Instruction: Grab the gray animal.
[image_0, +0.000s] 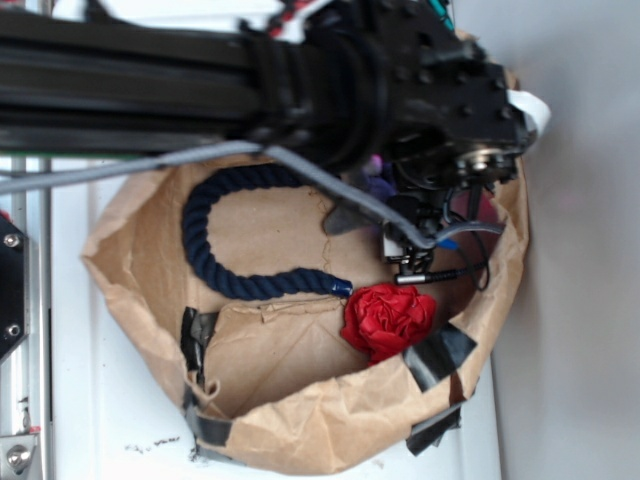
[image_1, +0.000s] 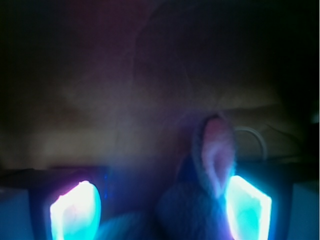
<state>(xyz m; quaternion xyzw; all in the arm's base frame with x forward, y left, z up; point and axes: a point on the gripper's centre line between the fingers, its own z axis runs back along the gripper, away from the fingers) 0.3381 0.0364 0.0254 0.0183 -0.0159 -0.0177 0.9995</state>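
In the exterior view a crumpled brown paper bag (image_0: 130, 300), its rim rolled down and patched with dark tape, fills the frame. Inside, at centre left, a thick twisted navy rope (image_0: 215, 240) curves in a hook shape; lower right of it lies a ruffled red fabric flower (image_0: 388, 318). The black arm crosses the top, and the gripper (image_0: 415, 255) hangs inside the bag at centre right. In the dim wrist view, 2 glowing translucent fingers (image_1: 75, 212) stand apart at lower left and lower right; the fuzzy gray animal (image_1: 200, 205) sits between them, its pink-lined ear just beside the right one. Whether they grip it, I cannot tell
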